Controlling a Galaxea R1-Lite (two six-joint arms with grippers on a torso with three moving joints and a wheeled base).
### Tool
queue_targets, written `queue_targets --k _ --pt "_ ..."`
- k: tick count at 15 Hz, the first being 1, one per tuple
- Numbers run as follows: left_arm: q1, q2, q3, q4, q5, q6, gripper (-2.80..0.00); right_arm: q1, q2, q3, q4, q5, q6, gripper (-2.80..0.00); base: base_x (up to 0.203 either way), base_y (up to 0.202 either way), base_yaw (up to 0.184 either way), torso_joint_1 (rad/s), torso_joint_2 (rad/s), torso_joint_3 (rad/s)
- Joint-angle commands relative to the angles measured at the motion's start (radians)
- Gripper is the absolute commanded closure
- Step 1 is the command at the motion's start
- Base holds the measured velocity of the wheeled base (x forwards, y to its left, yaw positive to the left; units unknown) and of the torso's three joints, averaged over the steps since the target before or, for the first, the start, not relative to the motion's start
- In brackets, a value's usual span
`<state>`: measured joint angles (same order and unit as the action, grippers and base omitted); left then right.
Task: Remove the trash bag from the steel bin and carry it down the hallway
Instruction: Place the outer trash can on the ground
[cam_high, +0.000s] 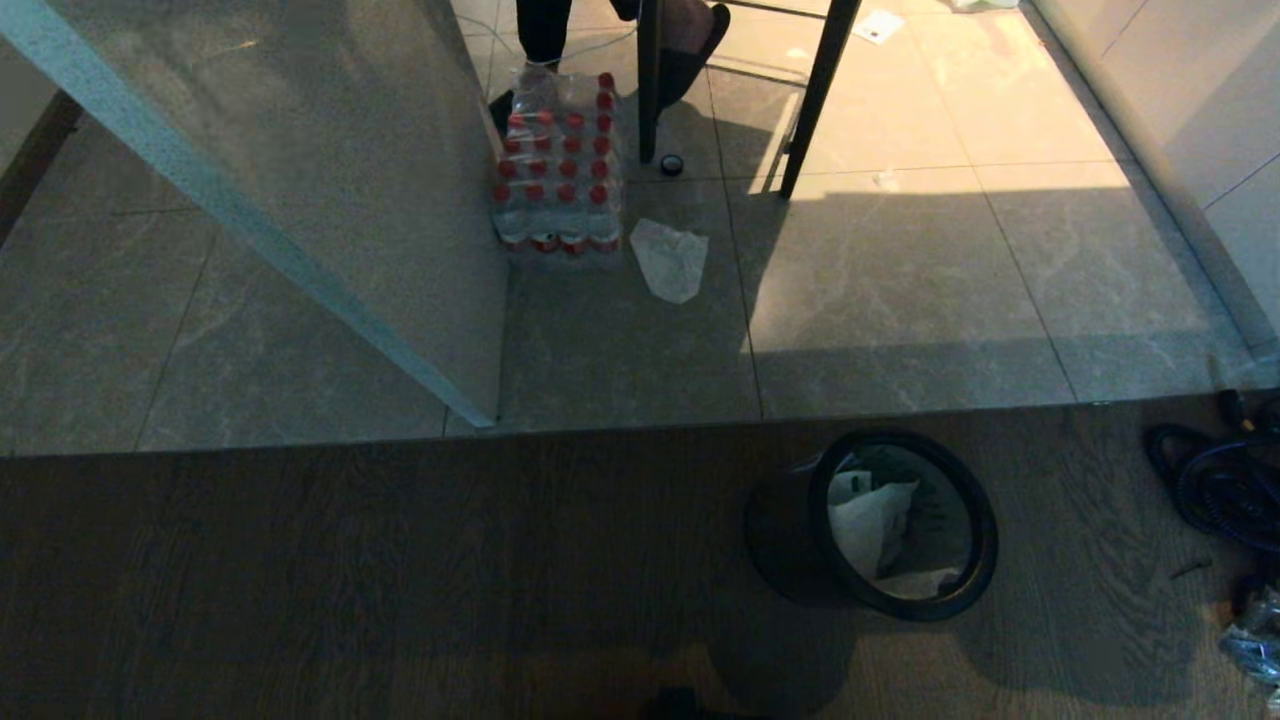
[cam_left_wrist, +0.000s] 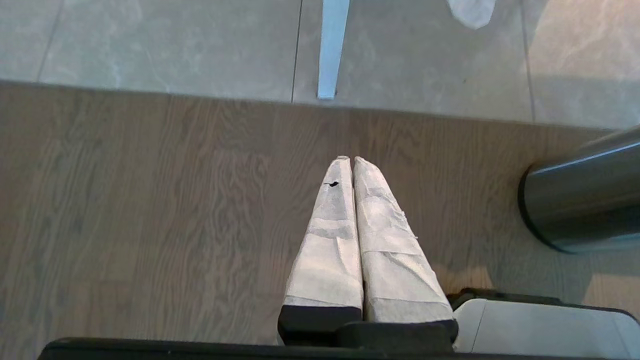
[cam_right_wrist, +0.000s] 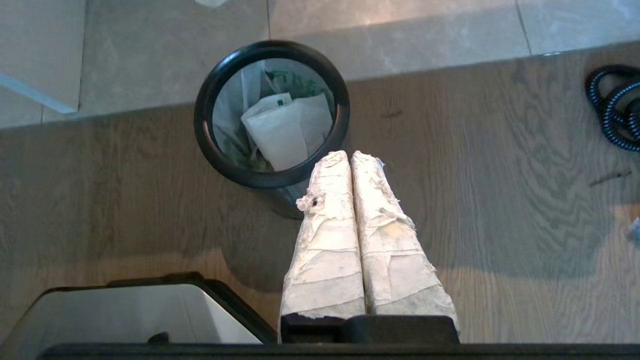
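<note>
Head view: steel bin (cam_high: 790, 530) upright on wood-grain floor, near the tile edge. Trash bag (cam_high: 872, 522) inside bin, white w/ green print. Beyond bin on tiles: white scrap (cam_high: 670, 258), just beside a bottle pack (cam_high: 557, 170) w/ red caps; person's legs (cam_high: 545, 30) further back. Dark coiled hose (cam_high: 1225, 485) to bin's right. No arms seen.

Left wrist view: left gripper (cam_left_wrist: 350, 161) over wood floor, taped fingers pressed together, empty; bin apart from it, to one side.

Right wrist view: right gripper (cam_right_wrist: 349, 155) closed, holding nothing, tips above the floor at bin's near rim; bag w/in bin.
</note>
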<state>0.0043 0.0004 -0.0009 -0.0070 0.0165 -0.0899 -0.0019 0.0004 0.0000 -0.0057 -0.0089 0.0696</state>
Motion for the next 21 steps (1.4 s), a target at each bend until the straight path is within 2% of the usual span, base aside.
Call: queue_targets --k 1,6,7,9,10,12,13,14,15,17,19,21 --pt "0.0 0.0 0.001 -0.001 0.0 -0.001 0.0 0.0 -0.001 -0.001 0.003 0.001 -0.008 0.0 0.0 0.0 0.0 0.002 -0.01 -0.095" --pt "0.0 0.0 0.001 -0.001 0.0 -0.001 0.0 0.0 -0.002 -0.014 0.004 -0.002 -0.018 0.0 0.0 0.0 0.0 0.001 0.0 -0.017" --pt "0.0 0.0 0.001 -0.001 0.0 -0.001 0.0 0.0 0.008 -0.064 0.017 -0.004 -0.016 0.0 0.0 0.0 0.0 0.0 0.0 0.0" --pt "0.0 0.0 0.001 -0.001 0.0 -0.001 0.0 0.0 0.097 -0.254 0.081 -0.02 0.017 0.0 0.0 0.0 0.0 0.0 0.0 0.0" --pt "0.0 0.0 0.001 -0.001 0.0 -0.001 0.0 0.0 0.182 -0.375 0.129 -0.031 0.058 0.0 0.0 0.0 0.0 0.0 0.0 0.0" --pt "0.0 0.0 0.001 -0.001 0.0 -0.001 0.0 -0.012 0.389 -0.588 0.32 -0.092 0.144 0.0 0.0 0.0 0.0 0.0 0.0 0.0" --pt "0.0 0.0 0.001 -0.001 0.0 -0.001 0.0 -0.018 0.486 -0.658 0.456 -0.124 0.181 0.0 0.0 0.0 0.0 0.0 0.0 0.0" --pt "0.001 0.0 0.001 -0.001 0.0 -0.001 0.0 -0.021 0.579 -0.694 0.55 -0.123 0.226 0.0 0.0 0.0 0.0 0.0 0.0 0.0" --pt "0.0 0.0 0.001 -0.001 0.0 -0.001 0.0 -0.024 0.658 -0.7 0.584 -0.096 0.261 0.0 0.0 0.0 0.0 0.0 0.0 0.0" --pt "0.0 0.0 0.001 -0.001 0.0 -0.001 0.0 -0.032 0.834 -0.65 0.546 -0.046 0.326 0.0 0.0 0.0 0.0 0.0 0.0 0.0" --pt "0.0 0.0 0.001 -0.001 0.0 -0.001 0.0 -0.041 1.014 -0.57 0.394 -0.024 0.396 0.0 0.0 0.0 0.0 0.0 0.0 0.0" --pt "0.0 0.0 0.001 -0.001 0.0 -0.001 0.0 -0.07 1.186 -0.498 0.211 -0.01 0.428 0.0 0.0 0.0 0.0 0.0 0.0 0.0"
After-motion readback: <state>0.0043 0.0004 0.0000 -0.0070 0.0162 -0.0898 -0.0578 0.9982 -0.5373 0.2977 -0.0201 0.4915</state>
